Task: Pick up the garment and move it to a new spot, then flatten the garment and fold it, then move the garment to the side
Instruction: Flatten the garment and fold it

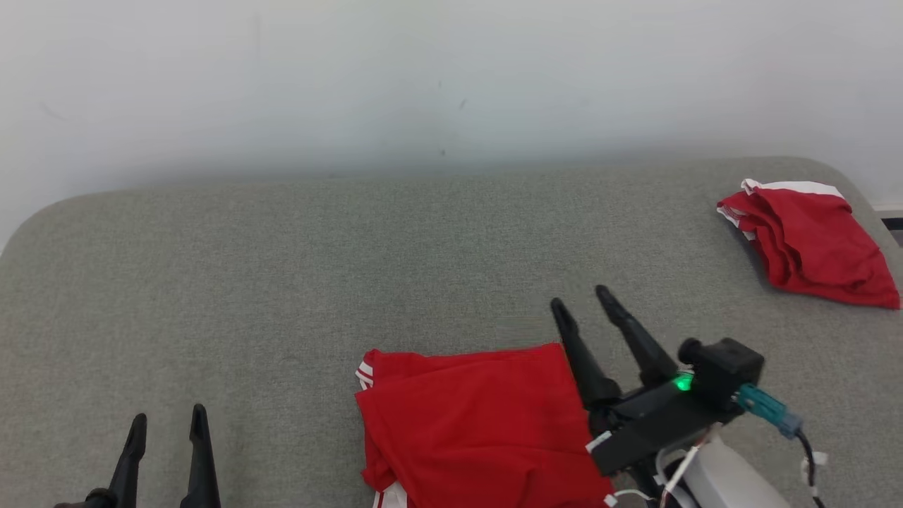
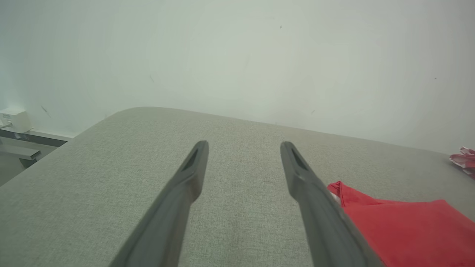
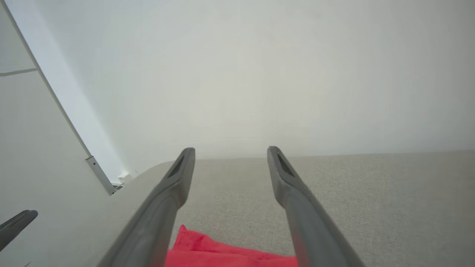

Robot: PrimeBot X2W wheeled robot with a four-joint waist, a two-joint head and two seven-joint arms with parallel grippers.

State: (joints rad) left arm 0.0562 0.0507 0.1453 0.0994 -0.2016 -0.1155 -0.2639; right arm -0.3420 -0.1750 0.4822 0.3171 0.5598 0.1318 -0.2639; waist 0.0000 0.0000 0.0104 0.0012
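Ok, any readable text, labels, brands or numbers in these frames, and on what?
No legible text in any view.
White tag by the right gripper: too small to read.
Near red garment: white stripes, no print visible.
Far red garment: white trim, no print visible.

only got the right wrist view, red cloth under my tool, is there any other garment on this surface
Observer: Yes. A second red garment with white trim lies bunched at the far right corner of the grey fabric surface.
Operator: ok and where's the left tool, is it on the near cloth
Observer: No. The left tool sits open at the near left over bare fabric, apart from the near red garment.
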